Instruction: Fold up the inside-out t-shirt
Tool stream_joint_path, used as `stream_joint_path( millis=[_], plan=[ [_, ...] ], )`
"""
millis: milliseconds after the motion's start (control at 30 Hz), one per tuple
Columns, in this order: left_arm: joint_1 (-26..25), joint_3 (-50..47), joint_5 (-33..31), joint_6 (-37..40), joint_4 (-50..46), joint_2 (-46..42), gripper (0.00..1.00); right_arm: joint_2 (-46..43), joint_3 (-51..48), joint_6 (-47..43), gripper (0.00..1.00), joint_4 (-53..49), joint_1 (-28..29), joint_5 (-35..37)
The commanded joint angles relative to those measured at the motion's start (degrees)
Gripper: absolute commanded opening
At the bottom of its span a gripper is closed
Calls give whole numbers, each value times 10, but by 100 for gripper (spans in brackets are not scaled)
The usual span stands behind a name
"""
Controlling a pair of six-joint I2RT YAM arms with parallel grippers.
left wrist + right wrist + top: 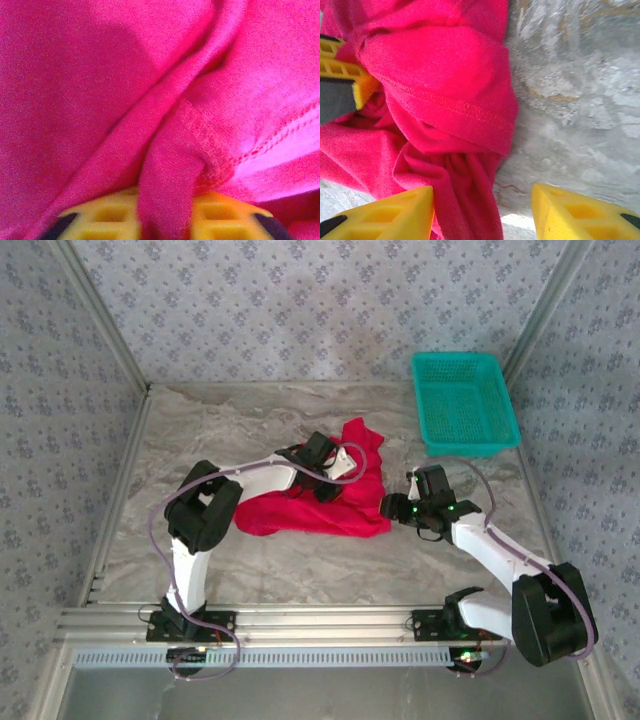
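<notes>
Mostly in view over t-shirt (90,100) folds: left pincer (166,216).

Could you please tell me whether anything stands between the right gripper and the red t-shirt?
Nothing visible does. The right gripper is open at the right edge of the t-shirt, with red cloth reaching in between its fingers and bare table beside it. The teal basket stands apart at the far right corner.
</notes>
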Motion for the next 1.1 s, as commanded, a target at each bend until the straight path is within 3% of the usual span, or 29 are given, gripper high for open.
stream_joint_path(
  millis=[0, 67, 200, 233, 433, 567, 767, 967, 1067],
  plan=[
    [5, 44, -19, -5, -28, -14, 0, 31, -15, 36, 55, 50, 19, -23],
    [6, 64, -33, -9, -47, -22, 0, 54, -7, 41, 46, 63, 31, -17],
    [9, 118, -75, -23, -110, -46, 0, 84, 36, 34, 4, 44, 39, 15],
    [8, 137, -87, -29, -134, -51, 0, 86, 57, 24, 0, 16, 38, 40],
    [9, 235, -144, -80, -260, -94, 0, 79, 174, -54, 0, -159, 2, 181],
    [22, 288, -146, -135, -334, -121, 0, 97, 225, -84, 0, -221, -33, 227],
    [90, 312, 18, -225, -395, -148, 0, 129, 262, -92, 0, -252, -64, 253],
    [145, 161, 197, -318, -284, -143, 0, 228, 340, -90, 0, -250, -68, 230],
    [167, 73, 258, -388, -183, -143, 0, 277, 393, -90, 32, -281, -59, 225]
  ],
)
